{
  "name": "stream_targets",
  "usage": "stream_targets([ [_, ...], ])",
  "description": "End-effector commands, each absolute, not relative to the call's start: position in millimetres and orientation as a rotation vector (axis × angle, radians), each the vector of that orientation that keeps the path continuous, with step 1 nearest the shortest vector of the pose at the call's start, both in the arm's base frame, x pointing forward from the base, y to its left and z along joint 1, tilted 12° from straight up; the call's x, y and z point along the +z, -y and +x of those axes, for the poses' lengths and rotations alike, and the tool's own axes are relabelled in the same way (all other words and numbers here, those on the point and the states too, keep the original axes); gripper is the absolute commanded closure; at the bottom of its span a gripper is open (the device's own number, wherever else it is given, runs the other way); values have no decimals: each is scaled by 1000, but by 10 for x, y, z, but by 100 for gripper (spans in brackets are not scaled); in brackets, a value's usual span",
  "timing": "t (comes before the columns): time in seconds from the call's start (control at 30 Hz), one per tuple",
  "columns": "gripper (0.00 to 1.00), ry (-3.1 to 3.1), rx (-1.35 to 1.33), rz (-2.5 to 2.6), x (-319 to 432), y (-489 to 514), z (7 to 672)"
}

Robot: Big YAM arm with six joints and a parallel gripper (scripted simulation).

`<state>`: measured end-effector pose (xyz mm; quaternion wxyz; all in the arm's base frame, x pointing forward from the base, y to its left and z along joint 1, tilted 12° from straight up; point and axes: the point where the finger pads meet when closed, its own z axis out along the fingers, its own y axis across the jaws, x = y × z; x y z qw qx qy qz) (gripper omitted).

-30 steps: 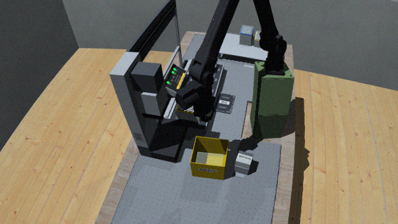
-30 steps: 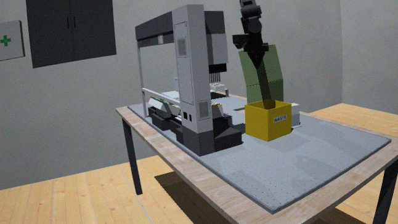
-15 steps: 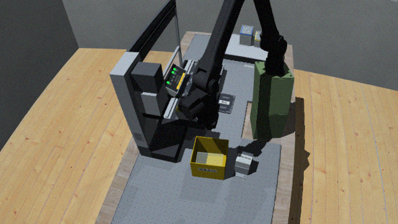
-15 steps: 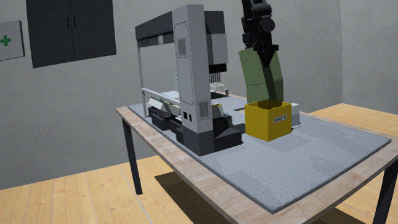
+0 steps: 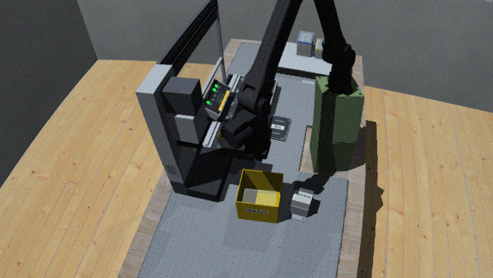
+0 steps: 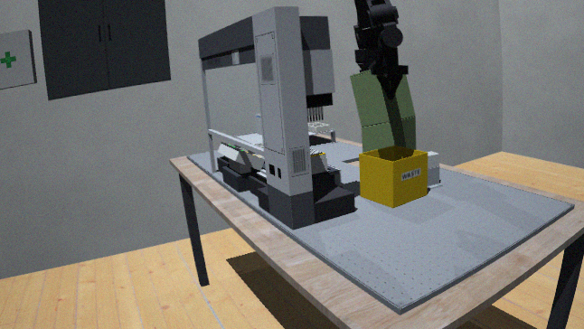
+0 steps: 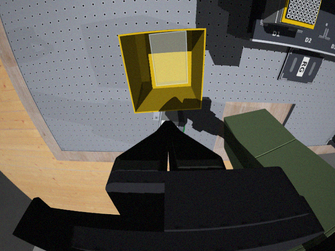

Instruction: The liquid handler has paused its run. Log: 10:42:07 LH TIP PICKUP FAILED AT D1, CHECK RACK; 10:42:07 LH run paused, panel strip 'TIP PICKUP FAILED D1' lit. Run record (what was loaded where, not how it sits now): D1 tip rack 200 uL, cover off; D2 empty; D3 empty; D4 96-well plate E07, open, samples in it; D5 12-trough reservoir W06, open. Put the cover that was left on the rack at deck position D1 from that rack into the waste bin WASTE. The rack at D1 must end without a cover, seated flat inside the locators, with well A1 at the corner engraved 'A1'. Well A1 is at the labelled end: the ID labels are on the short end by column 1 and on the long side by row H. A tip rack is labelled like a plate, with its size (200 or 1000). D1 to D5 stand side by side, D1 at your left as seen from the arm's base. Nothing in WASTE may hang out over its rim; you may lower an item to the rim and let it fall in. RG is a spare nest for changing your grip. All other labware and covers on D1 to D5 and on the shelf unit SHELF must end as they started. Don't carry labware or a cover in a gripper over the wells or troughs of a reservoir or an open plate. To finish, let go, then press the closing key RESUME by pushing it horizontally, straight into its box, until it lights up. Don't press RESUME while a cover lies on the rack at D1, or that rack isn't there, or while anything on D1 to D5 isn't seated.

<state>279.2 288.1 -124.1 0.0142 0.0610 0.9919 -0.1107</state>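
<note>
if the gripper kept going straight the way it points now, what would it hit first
Probably the small grey key box beside the yellow waste bin. In the wrist view the shut, empty gripper points down at that box, just short of the bin's near wall. Depth is unclear, so it might meet the grey mat instead.
</note>
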Motion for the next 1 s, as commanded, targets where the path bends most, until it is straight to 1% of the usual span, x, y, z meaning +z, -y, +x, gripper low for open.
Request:
stream_targets([
  [0.0,100,-3049,-249,200,-1008,-3119,2981],
  [0.7,100,-3049,-249,200,-1008,-3119,2981],
  [0.97,100,-3016,-237,418,-950,-3133,3015],
])
